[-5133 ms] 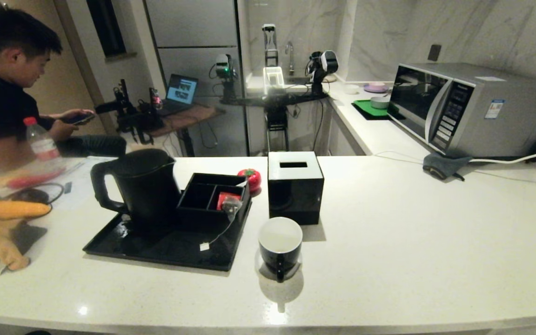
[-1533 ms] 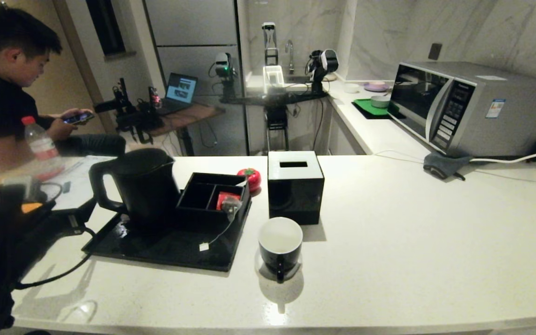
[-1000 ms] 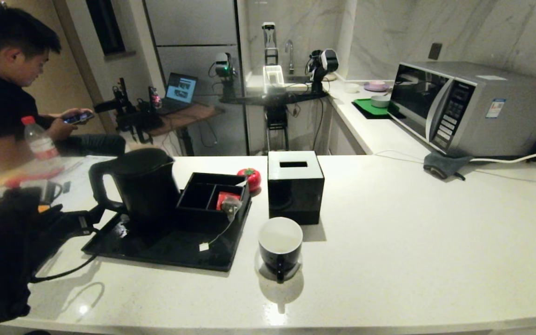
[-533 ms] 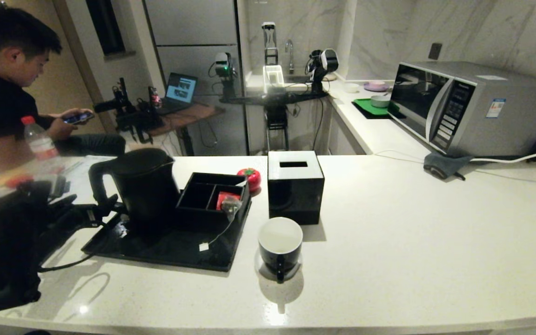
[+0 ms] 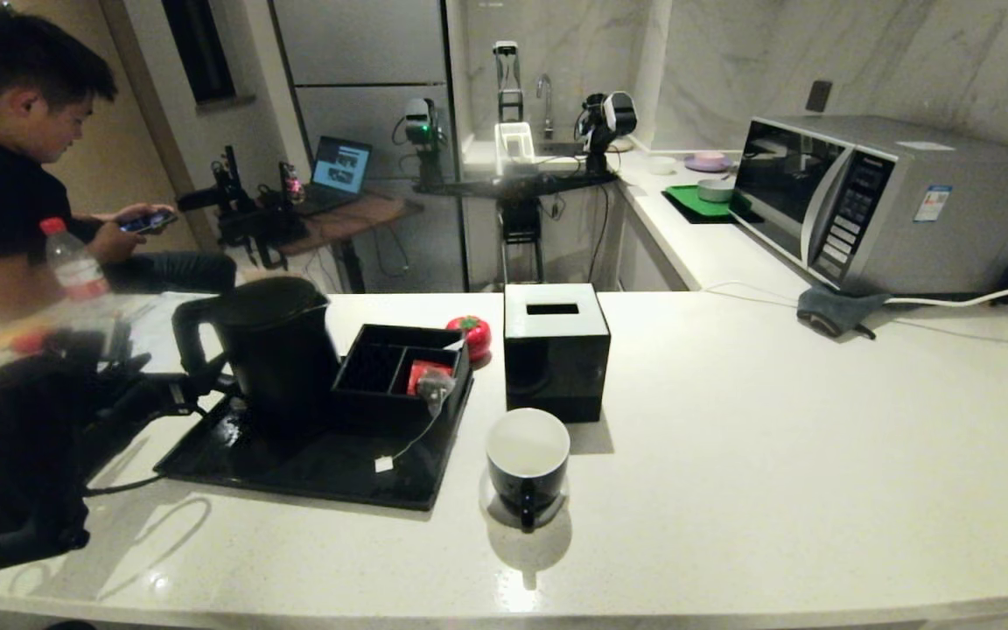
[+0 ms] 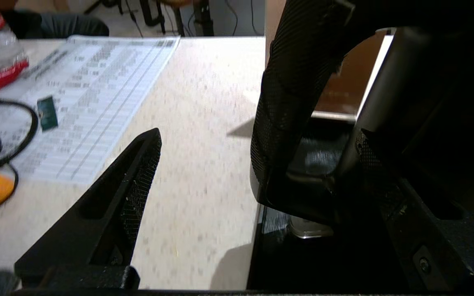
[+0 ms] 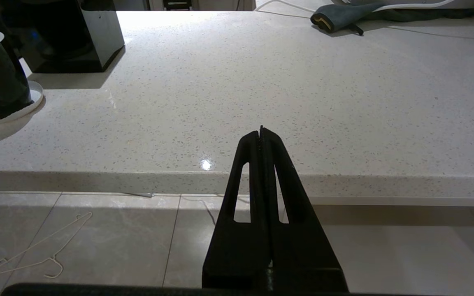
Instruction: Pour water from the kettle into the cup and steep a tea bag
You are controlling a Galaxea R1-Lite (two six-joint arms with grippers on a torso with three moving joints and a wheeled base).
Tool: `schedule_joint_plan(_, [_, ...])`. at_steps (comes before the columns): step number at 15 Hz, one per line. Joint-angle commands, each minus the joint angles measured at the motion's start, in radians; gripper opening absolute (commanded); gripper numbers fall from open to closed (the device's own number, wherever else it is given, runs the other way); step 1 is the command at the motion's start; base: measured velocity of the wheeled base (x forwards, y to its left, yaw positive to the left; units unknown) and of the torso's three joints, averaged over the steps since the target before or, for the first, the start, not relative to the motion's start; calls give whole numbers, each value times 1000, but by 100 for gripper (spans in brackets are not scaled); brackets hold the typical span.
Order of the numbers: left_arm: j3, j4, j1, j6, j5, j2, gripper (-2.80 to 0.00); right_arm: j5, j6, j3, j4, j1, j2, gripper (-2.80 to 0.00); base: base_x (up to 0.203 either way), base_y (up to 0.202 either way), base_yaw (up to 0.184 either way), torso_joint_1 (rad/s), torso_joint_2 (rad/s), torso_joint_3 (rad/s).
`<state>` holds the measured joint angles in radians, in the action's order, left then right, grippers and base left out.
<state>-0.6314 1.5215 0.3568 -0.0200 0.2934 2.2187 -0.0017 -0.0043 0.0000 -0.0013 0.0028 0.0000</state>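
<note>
The black kettle [image 5: 272, 350] stands at the left of the black tray [image 5: 320, 468], its loop handle [image 5: 189, 337] facing left. My left gripper [image 5: 205, 381] is open at that handle. In the left wrist view the handle [image 6: 290, 94] stands between the fingers [image 6: 134, 176] of the left gripper [image 6: 257, 135], untouched by the outer one. The black cup [image 5: 528, 464] sits right of the tray, its white inside bare; no water shows. The tea bag [image 5: 435, 386] hangs over the divided box's edge, its tag [image 5: 384, 464] on the tray. My right gripper [image 7: 261, 130] is shut and empty, low at the counter's front edge.
A black tissue box [image 5: 554, 350] stands behind the cup, with a red tomato-shaped timer [image 5: 472, 335] beside it. A red packet [image 5: 419, 372] lies in the divided box. A bottle [image 5: 73, 262], papers and cables lie at the left. A microwave [image 5: 889, 201] stands far right.
My left arm has come in from the left edge and moved right, up to the kettle handle, which now sits between its open fingers. Cup, tea bag and right arm have not moved.
</note>
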Motion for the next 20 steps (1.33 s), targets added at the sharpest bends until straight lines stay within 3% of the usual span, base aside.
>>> schedule_joint_plan(1, [-37, 48, -5, 0, 3, 20, 0, 0, 0, 0, 0, 0, 0, -280, 0, 0, 0, 0, 0, 0])
schedule_joint_plan(20, [-134, 48, -4, 0, 1, 53, 0, 0, 0, 0, 0, 0, 0, -280, 0, 0, 0, 0, 0, 0])
